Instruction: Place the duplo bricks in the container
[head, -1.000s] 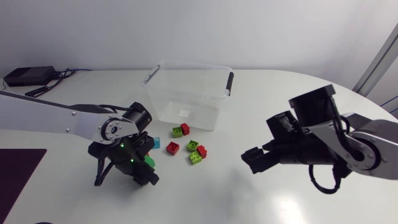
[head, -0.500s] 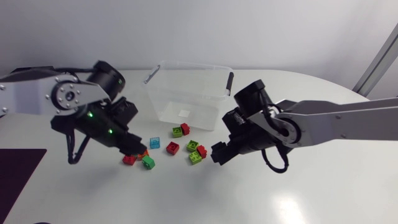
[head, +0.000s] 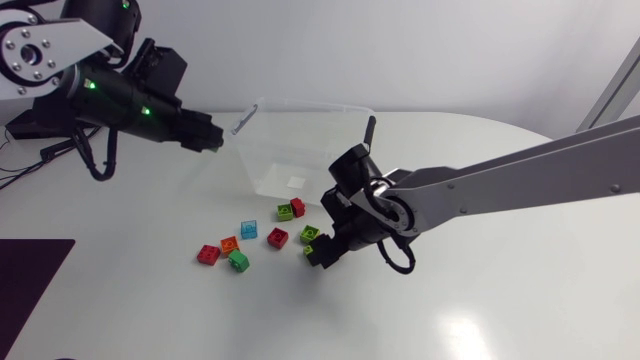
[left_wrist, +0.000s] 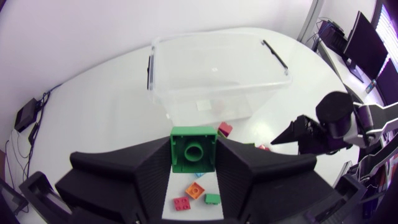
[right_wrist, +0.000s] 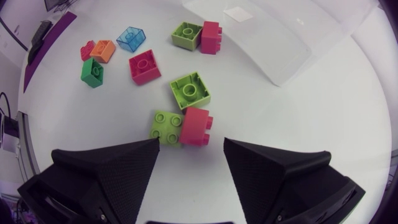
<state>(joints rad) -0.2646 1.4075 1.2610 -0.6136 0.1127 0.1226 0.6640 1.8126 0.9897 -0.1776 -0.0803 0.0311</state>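
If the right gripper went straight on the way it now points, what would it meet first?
Probably the nearest red brick or the four-stud lime brick touching it, both just ahead of the open right gripper. Which comes first I cannot tell.

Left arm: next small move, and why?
Probably move the green brick across over the container before opening. The left gripper is shut on it and raised, and the head view puts it just outside the container's rim.
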